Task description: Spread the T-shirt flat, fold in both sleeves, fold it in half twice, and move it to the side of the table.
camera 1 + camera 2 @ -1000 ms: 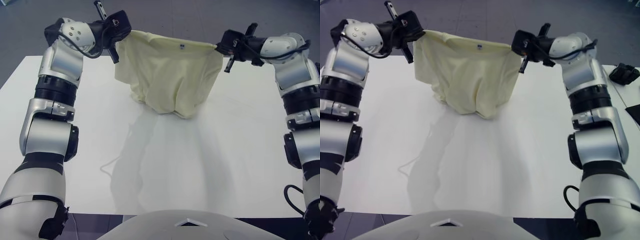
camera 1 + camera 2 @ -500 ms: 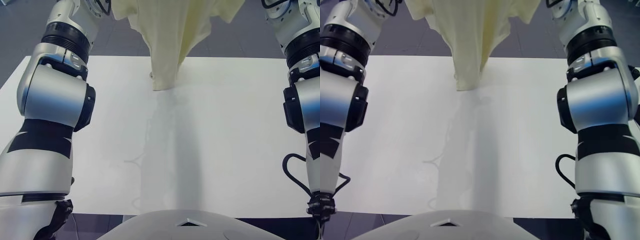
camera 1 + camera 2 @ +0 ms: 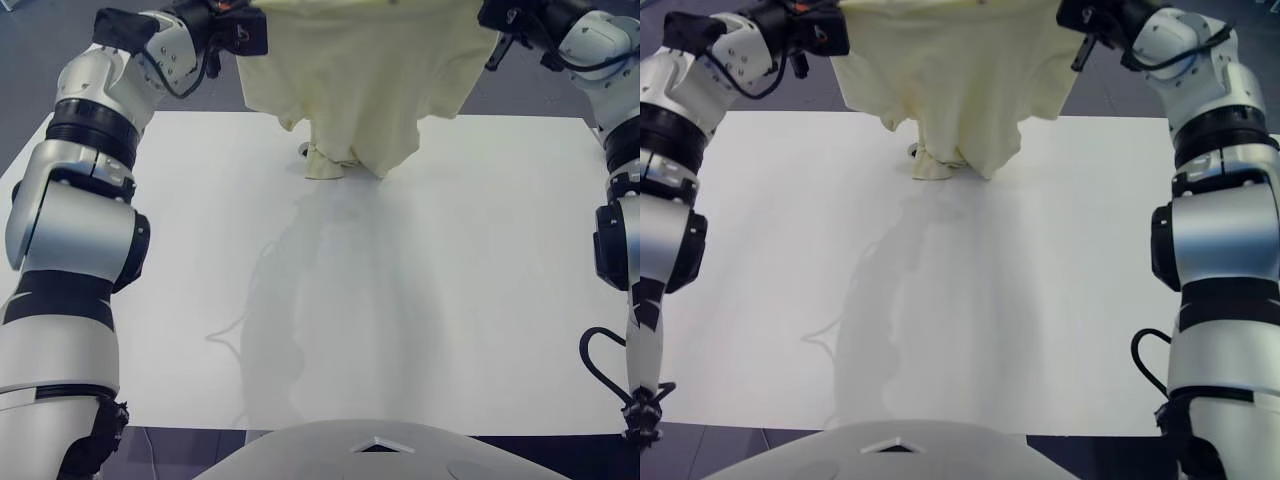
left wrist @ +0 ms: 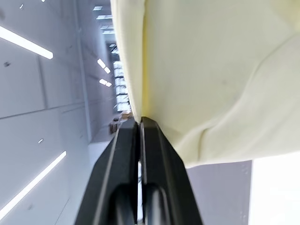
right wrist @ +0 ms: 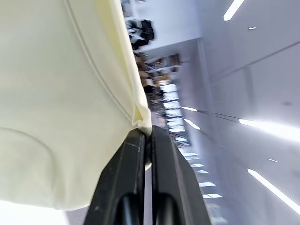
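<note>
One white tabletop lies under both arms, with dark floor beyond its far edge. A pale yellow T-shirt hangs over the far part of the tabletop, strung between the two raised arms. Its upper edge is pulled out sideways. The cloth below sags in loose folds, and its lowest part is bunched in a small heap touching the tabletop near the far edge. The hanging cloth hides the strip of tabletop and floor behind it.

The left gripper is up at the shirt's left upper corner. Its two dark fingers are pressed together with the cloth's edge pinched at their tips. The right gripper is at the opposite upper corner, also squeezed narrow on a hemmed edge of the shirt. Both grippers are well above the tabletop.
</note>
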Robot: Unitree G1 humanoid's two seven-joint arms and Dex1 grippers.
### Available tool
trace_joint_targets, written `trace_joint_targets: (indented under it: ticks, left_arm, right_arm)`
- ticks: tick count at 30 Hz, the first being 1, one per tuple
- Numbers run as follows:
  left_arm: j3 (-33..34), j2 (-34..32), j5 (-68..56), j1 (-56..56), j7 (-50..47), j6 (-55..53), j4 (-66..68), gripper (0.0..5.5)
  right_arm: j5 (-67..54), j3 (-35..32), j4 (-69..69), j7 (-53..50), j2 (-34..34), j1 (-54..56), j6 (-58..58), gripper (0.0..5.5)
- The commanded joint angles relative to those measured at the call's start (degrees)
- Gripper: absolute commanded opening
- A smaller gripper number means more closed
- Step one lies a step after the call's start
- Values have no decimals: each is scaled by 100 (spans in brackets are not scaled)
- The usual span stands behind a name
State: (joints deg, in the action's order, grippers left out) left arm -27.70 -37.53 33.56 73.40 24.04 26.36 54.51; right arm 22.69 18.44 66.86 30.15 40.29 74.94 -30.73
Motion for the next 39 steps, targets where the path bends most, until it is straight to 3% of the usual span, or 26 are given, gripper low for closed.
trace_joint_targets:
  ticks: [1,3,5,13,17,21,29,39]
  left_arm:
    - [535,-1104,-1420,-1572,2273,-606,-2925,2]
    - [654,-1387,-2010,-2108,3008,-1046,-3898,2]
    - [774,-1398,-2199,-2309,3241,-1361,-4232,2]
    - [997,-855,-1870,-1022,3067,-1467,-2789,2]
    - [806,-476,-1234,607,2278,-950,-780,2]
    - [344,-119,-278,2084,795,-768,1066,2]
    - [263,304,183,3231,-791,-894,2120,2]
    - [1020,312,-604,3438,483,-666,2189,2]
  right_arm:
    - [-2315,-454,-3303,3480,930,-2021,1732,0]
    - [-2984,-524,-4519,4166,1277,-2599,2699,0]
    - [-3137,-615,-4903,4330,1347,-2757,3138,0]
    - [-2289,-675,-3764,3786,926,-1570,2972,0]
    - [-1666,-585,-2225,3127,632,33,2355,0]
    - [-890,-361,-532,1940,266,1664,1774,0]
    - [-141,-315,750,-121,-67,2755,1395,0]
    - [-1088,-1404,864,1094,-119,3050,1887,0]
